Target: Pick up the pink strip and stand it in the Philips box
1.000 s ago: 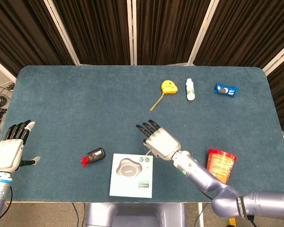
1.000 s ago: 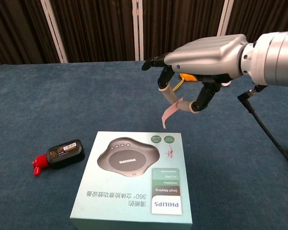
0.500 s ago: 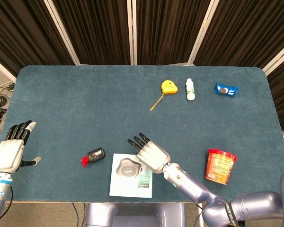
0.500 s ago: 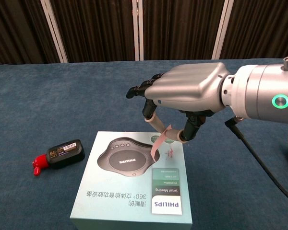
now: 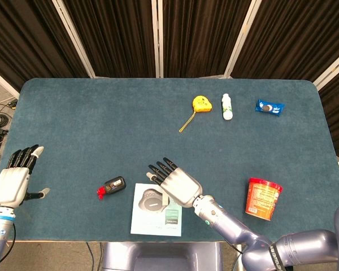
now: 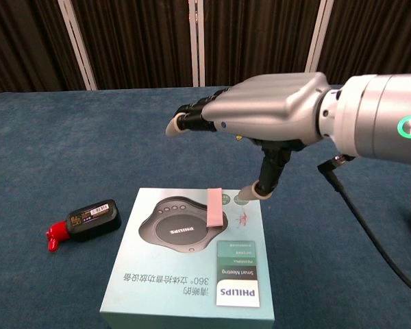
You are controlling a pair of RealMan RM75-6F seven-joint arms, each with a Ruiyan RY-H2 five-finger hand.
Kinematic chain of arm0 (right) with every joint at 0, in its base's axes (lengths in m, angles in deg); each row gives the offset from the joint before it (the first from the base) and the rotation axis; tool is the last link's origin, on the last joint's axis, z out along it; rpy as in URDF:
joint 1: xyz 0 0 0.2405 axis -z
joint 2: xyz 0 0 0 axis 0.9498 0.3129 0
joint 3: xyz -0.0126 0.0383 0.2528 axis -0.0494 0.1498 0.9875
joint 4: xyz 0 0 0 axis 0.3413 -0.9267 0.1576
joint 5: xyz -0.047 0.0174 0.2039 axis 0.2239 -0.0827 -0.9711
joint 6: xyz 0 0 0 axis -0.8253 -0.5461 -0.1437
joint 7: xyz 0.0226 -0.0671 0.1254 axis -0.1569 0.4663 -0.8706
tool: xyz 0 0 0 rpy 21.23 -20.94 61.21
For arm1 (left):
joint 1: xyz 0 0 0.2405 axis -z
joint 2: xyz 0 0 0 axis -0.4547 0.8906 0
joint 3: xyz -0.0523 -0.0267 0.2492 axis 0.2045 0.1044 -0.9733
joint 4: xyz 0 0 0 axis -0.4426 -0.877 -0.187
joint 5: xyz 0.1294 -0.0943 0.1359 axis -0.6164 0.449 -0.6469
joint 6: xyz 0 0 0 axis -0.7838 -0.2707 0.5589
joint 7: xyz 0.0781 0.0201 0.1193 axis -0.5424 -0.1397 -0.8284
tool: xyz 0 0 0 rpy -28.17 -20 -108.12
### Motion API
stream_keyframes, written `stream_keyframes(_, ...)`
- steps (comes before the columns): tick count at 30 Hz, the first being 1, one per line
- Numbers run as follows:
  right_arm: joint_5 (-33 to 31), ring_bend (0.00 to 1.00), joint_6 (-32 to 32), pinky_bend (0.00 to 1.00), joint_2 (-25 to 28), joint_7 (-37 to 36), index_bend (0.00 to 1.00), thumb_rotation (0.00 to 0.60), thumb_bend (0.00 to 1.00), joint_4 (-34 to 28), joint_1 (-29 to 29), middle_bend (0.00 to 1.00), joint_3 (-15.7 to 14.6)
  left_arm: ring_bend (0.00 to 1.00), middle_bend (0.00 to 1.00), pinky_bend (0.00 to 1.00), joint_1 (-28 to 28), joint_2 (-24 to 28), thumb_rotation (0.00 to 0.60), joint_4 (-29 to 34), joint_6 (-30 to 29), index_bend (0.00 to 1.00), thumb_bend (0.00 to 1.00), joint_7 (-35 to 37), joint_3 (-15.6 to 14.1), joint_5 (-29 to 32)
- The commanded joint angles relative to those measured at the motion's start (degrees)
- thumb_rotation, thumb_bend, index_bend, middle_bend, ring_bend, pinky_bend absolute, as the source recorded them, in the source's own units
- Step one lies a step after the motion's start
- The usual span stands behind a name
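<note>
Your right hand hovers over the Philips box, fingers spread, holding nothing. The pink strip lies on the box lid, apart from the thumb. Your left hand stays out at the table's left edge, open-fingered and empty.

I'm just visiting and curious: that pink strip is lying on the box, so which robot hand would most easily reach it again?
The right robot hand: it hovers over the pink strip; the left is far off.
</note>
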Motion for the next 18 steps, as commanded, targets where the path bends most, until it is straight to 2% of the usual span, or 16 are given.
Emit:
stream_keyframes(1,3.59,0.00,2.02,0.00,2.50,-2.26,0.07,0.600,0.15,-0.64,1.54,0.00,0.15,0.00,0.00,0.00,0.05,-0.05,0.600,-0.32,-0.12,0.00,0.00,0.42,0.09,-0.40)
stream_keyframes(5,15.05,0.00,6.83,0.00,6.66,-10.59,0.07,0.600,0.15,3.59,6.26,0.00,-1.41,0.00,0.00,0.00,0.79,-0.48,0.600,-1.46,0.14,0.00,0.00,1.65,0.26,-2.50)
stream_keyframes(9,30.29,0.00,11.74,0.00,11.09,-26.12,0.10,0.600,0.15,13.80,10.35,0.01,-4.87,0.00,0.00,0.00,2.65,0.31,0.600,-1.14,2.61,0.00,0.11,1.70,0.29,-4.10)
stream_keyframes(11,36.69,0.00,16.74,0.00,12.41,-34.31,0.10,0.600,0.15,21.33,12.90,0.02,-6.78,0.00,0.00,0.00,4.42,1.40,0.600,-0.26,5.04,0.00,0.17,1.33,0.48,-4.91)
stream_keyframes(14,40.28,0.00,23.39,0.00,12.64,-42.05,0.10,0.600,0.15,30.24,16.92,0.01,-8.19,0.00,0.00,0.00,7.71,2.99,0.600,1.42,9.93,0.00,0.34,2.38,0.82,-6.20)
stream_keyframes(18,38.04,0.00,28.14,0.00,12.41,-49.28,0.08,0.600,0.15,35.82,22.97,0.00,-8.99,0.00,0.00,0.00,13.84,3.62,0.600,1.90,17.45,0.07,0.61,3.50,1.07,-11.22)
